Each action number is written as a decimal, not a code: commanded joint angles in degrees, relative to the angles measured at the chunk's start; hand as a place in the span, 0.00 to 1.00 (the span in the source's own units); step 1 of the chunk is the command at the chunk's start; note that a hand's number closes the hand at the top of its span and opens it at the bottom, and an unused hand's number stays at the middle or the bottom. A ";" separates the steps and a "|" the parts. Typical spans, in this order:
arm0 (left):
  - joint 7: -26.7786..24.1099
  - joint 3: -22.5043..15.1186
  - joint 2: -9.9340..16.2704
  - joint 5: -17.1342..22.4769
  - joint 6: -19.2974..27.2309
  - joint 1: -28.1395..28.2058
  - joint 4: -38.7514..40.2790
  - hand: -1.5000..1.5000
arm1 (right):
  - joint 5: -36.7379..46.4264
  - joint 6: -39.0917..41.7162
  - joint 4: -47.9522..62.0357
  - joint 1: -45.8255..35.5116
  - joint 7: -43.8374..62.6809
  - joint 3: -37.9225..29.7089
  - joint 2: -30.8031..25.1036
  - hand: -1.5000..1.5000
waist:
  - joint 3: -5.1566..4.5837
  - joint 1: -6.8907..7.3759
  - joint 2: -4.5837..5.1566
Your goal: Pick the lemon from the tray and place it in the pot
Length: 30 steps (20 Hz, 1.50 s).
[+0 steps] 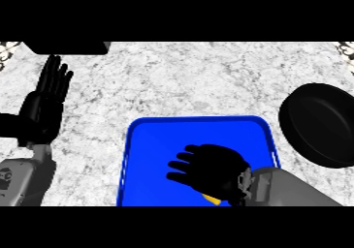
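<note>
The small yellow lemon (pixel 211 198) shows only as a sliver beneath the black right hand (pixel 208 167), whose fingers stretch out to the left inside the blue rectangular tray (pixel 197 123). The round black pot (pixel 324 126) stands just right of the tray's rim, with open marble bench (pixel 194 72) beyond. The left hand (pixel 45 104) rests open, fingers up, at the far left.

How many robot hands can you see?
2. The left robot hand is open, fingers up, at the left edge. The right robot hand is open over the blue tray, mostly hiding the yellow lemon.
</note>
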 commanded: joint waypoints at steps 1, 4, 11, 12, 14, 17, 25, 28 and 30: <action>1.36 0.74 -1.09 -0.88 0.29 -1.04 -1.03 0.50 | 4.88 -0.68 4.80 1.05 -0.28 0.85 4.48 0.00 | 0.00 0.06 0.02; -2.80 0.80 -1.76 -2.27 -1.57 1.54 1.23 0.50 | 8.36 -4.70 6.19 3.07 -5.83 1.39 2.15 0.00 | 0.00 0.04 0.05; -0.95 1.90 -2.50 -3.12 -2.05 -1.16 1.54 0.50 | 14.46 -10.88 12.04 6.68 -13.67 2.66 1.94 0.00 | 0.01 -0.10 0.02; 2.09 3.87 -0.99 -1.26 -3.43 -1.78 0.13 0.50 | 15.84 -9.10 13.04 5.74 -11.41 2.43 6.08 0.00 | 0.00 -0.01 0.00; 0.49 3.88 -0.79 -1.26 -4.85 1.83 -0.61 0.50 | 15.54 -9.81 13.73 7.98 -12.95 2.55 5.65 0.00 | 0.00 0.07 -0.02; 0.11 2.73 -2.82 -2.31 -3.19 0.01 -0.17 0.50 | 18.02 -13.75 16.99 6.04 -21.00 7.92 3.96 1.00 | 0.02 0.26 0.06; -3.49 4.90 -3.03 -3.26 -4.76 -0.52 4.37 0.50 | 22.68 -13.59 11.24 9.58 -20.35 8.72 7.55 1.00 | -0.02 -0.35 0.00; 5.17 4.19 -2.30 -2.85 -3.61 1.37 -4.82 0.50 | 25.69 -20.43 15.15 11.04 -23.17 7.89 7.08 1.00 | 0.01 0.05 -0.05; -0.31 3.43 -4.82 -5.26 -2.77 2.14 -2.62 0.50 | 27.68 -17.93 11.07 11.51 -20.99 6.97 9.17 1.00 | 0.00 -0.15 -0.04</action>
